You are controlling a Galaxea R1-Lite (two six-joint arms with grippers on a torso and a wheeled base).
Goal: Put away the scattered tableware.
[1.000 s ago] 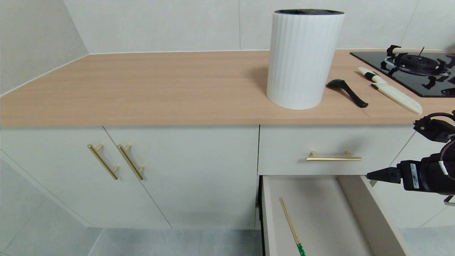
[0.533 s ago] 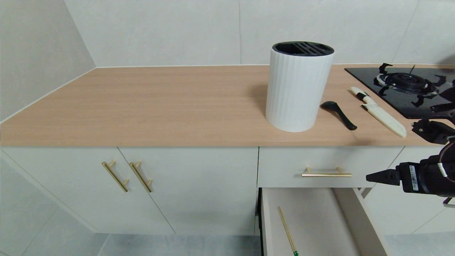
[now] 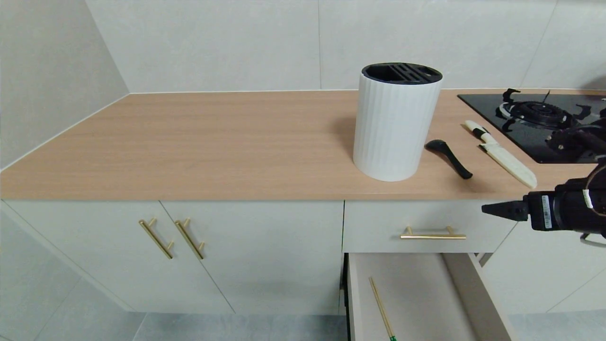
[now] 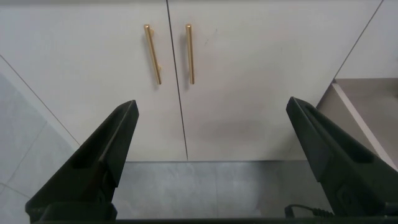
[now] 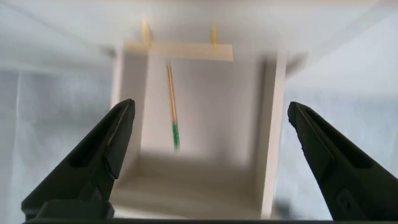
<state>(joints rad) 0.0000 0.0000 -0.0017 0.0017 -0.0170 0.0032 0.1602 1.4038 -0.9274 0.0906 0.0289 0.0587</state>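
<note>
A black spoon [image 3: 448, 157] and a white knife [image 3: 501, 154] lie on the wooden counter [image 3: 213, 142], to the right of a tall white ribbed knife holder [image 3: 396, 123]. Below, a pair of chopsticks [image 3: 381, 308] lies in the open lower drawer [image 3: 466, 293]. My right gripper [image 3: 497, 210] hangs open in front of the counter's edge, right of the closed upper drawer [image 3: 426, 222]. Its wrist view looks down on the chopsticks [image 5: 172, 106] in the drawer [image 5: 273, 124] between its spread fingers [image 5: 93, 168]. My left gripper [image 4: 211, 155] is open and empty, facing the cabinet doors [image 4: 236, 93].
A black gas hob [image 3: 535, 118] takes up the counter's far right. The tiled wall runs behind. Two gold-handled cabinet doors [image 3: 227, 255] are shut at the left. The left half of the counter is bare.
The head camera has tilted, so the whole scene sits lower. My right gripper has risen a little.
</note>
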